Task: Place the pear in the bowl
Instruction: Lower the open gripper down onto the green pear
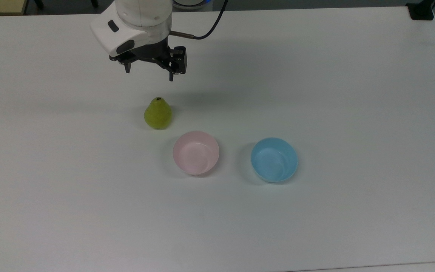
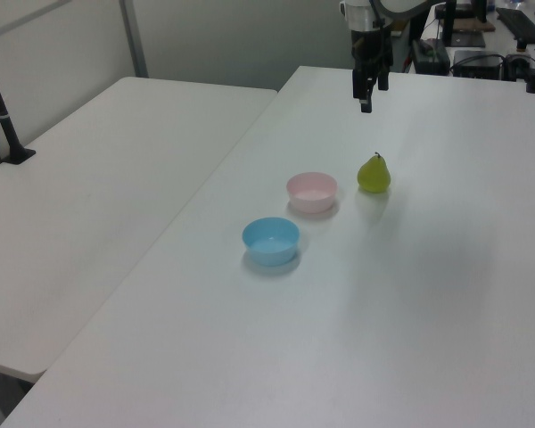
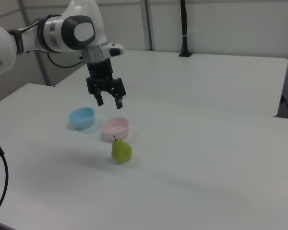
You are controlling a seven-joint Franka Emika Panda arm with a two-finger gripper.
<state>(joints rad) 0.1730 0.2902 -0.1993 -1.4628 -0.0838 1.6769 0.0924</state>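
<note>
My claw [image 1: 149, 75] hangs in the upper left of the top view, above the table [image 1: 353, 94], its two fingers spread apart and gripping nothing. In the right view it sits left of center in the upper half, fingers pointing down.

The pear [image 1: 158, 113] stands upright on the table just below my claw in the top view, left of center. It is yellow-green, speckled, wide at the base and narrowing to a short dark stem.

The pink bowl [image 1: 196, 153] sits near the pear, toward the lower right of it in the top view, not touching. Its inside is smooth and holds nothing. A blue bowl [image 1: 274, 159] lies further right.
</note>
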